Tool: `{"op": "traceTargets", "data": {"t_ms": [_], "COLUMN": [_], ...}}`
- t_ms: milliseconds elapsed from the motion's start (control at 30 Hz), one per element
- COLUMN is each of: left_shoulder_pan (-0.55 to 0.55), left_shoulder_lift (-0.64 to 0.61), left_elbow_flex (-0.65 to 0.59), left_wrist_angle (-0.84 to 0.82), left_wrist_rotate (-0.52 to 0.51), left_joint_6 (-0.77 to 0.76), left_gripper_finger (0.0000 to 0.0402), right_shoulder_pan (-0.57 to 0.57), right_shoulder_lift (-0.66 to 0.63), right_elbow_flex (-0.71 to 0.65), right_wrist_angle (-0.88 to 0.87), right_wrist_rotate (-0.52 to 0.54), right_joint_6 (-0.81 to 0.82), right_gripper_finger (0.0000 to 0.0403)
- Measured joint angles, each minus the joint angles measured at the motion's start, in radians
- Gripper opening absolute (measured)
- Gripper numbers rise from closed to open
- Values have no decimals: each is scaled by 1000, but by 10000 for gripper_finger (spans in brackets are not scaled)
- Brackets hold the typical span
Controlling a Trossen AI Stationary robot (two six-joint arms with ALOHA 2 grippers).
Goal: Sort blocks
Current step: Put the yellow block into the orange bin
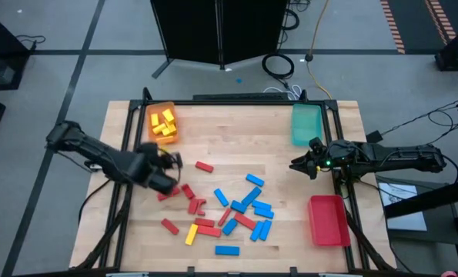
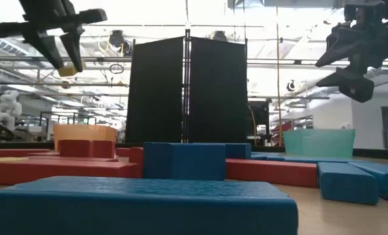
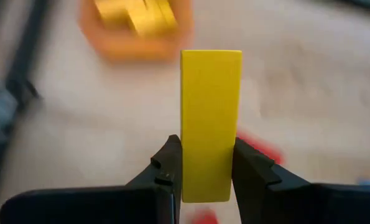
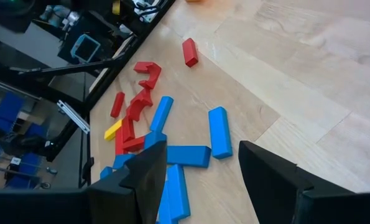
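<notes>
My left gripper [image 1: 165,163] is over the table's left part, just near of the orange tray [image 1: 162,123], and is shut on a yellow block [image 3: 211,124]. The low view shows that gripper [image 2: 66,62] high above the table, the block [image 2: 68,70] at its fingertips. The orange tray holds several yellow blocks [image 1: 164,125]. Red and blue blocks [image 1: 236,211] and one yellow block [image 1: 191,235] lie flat, scattered mid-table. My right gripper [image 1: 296,164] hangs open above the table's right part, near the teal tray [image 1: 305,123], touching nothing; its wrist view shows the open fingers [image 4: 203,168] above blue blocks [image 4: 219,130]. My left gripper pinches the yellow block between its two fingers [image 3: 169,168] by its long narrow sides, near one end [image 3: 209,186]. The rest of the block sticks out past the fingertips along the fingers. The fingers point down, and the block is lifted clear of the table.
A red tray [image 1: 327,219] sits at the table's near right. A black frame [image 1: 128,200] runs along the table's edges. A dark panel [image 2: 187,98] stands behind the far edge. Bare wood [image 1: 236,135] lies between the orange and teal trays.
</notes>
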Motion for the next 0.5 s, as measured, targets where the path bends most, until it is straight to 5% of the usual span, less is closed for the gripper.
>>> {"op": "traceTargets", "data": {"t_ms": [233, 500], "left_shoulder_pan": [200, 514], "left_shoulder_lift": [-86, -100], "left_elbow_flex": [0, 0], "left_wrist_angle": [-162, -17], "left_wrist_rotate": [-140, -207], "left_joint_6": [57, 404], "left_gripper_finger": [87, 88], "right_shoulder_pan": [0, 0], "right_shoulder_lift": [0, 0], "right_elbow_flex": [0, 0], "right_wrist_angle": [3, 6], "right_wrist_rotate": [0, 0], "right_joint_6": [10, 34], "right_gripper_finger": [194, 194]}}
